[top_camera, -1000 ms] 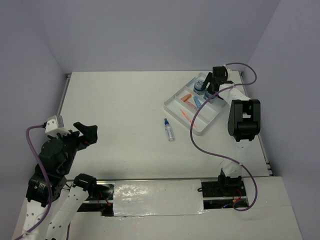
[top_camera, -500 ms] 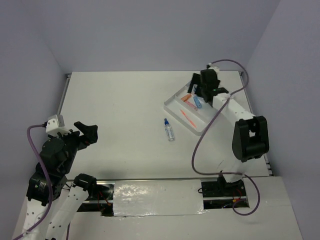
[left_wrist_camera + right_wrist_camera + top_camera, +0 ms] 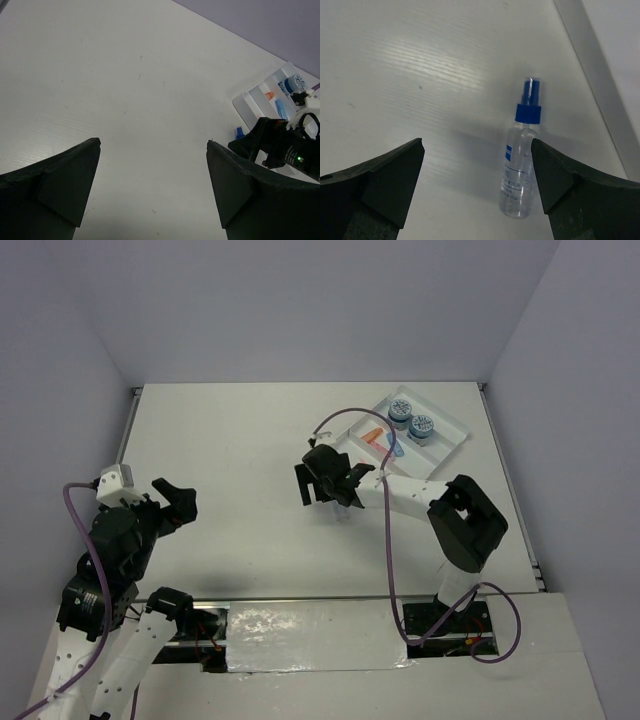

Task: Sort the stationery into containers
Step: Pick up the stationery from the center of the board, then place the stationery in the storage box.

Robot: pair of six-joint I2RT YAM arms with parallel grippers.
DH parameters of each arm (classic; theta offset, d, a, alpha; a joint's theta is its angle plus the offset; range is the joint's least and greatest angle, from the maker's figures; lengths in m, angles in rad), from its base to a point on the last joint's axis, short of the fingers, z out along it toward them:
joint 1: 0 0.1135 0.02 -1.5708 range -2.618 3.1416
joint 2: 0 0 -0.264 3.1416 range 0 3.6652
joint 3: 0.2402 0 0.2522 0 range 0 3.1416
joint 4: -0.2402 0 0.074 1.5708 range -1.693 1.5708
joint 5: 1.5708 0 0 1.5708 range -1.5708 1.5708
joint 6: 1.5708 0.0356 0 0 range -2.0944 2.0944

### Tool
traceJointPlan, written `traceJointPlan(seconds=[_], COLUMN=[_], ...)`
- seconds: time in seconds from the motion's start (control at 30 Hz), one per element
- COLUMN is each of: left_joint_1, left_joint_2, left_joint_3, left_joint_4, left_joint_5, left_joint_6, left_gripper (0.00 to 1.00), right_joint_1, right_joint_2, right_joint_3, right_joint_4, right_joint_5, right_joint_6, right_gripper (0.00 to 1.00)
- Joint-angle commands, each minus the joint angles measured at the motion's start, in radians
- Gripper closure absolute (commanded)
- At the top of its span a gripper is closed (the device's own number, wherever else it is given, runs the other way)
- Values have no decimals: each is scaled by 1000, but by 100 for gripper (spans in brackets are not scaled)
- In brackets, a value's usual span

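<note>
One bottle (image 3: 517,180) lay on the surface (image 3: 420,60) near the tray (image 3: 447,437), beneath the right gripper (image 3: 476,145), which hung wide open and empty; centring over the clear body and closing across its width seemed best.

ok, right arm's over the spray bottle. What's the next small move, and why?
Probably shift the right jaws a little sideways to centre the bottle in the gap before descending. In the right wrist view the jaws stand open with nothing held. The bottle lies flat on the table, outside the tray, and sits nearer one finger than the other. Closing from this offset might push it rather than grip it.
</note>
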Motion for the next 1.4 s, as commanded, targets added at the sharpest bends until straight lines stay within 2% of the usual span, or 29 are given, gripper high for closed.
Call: traceJointPlan(seconds=[0.0, 0.53, 0.6, 0.63, 0.7, 0.73, 0.8, 0.83, 0.9, 0.93, 0.97, 1.17, 1.3, 1.37], left_joint_1=[8, 8, 8, 8, 8, 8, 8, 8, 8, 8, 8, 8, 8, 6], left_joint_2=[-12, -22, -22, -24, -25, -30, -30, -32, -33, -33, -33, -47, -59, -65], left_joint_3=[3, 0, 2, 0, 2, 0, -1, 0, 0, 0, 2, -1, -1, -3], left_joint_4=[32, 38, 38, 36, 38, 36, 38, 38, 38, 36, 36, 38, 39, 47], left_joint_5=[1, 11, 9, 9, 9, 9, 11, 11, 11, 11, 11, 12, 23, 32], left_joint_6=[0, 3, 3, 3, 3, 3, 4, 3, 4, 3, 4, 4, 10, 13], left_gripper=[1, 1, 1, 1, 1, 1, 1, 1, 1, 1, 1, 1, 1, 1], right_joint_1=[-11, -52, -61, -65, -80, -83, -83, -83, -86, -88, -94, -227, -359, -435], right_joint_2=[-9, 25, 31, 33, 36, 36, 18, 5, -38, -47, -62, -124, -66, 17], right_joint_3=[-21, -104, -104, -106, -104, -100, -98, -98, -93, -69, -52, 74, 254, 323], right_joint_4=[-15, -39, -44, -39, -31, -28, -5, 11, 38, 32, 13, -4, -44, -59], right_joint_5=[91, 19, 11, -11, -54, -90, -126, -192, -246, -255, -268, -409, -360, -329], right_joint_6=[37, 42, 36, 30, 8, -13, -47, -94, -140, -181, -203, -338, -523, -574], right_gripper=[6, 22, 32, 41, 50, 60, 70, 76, 76, 93, 99, 100, 100, 100])
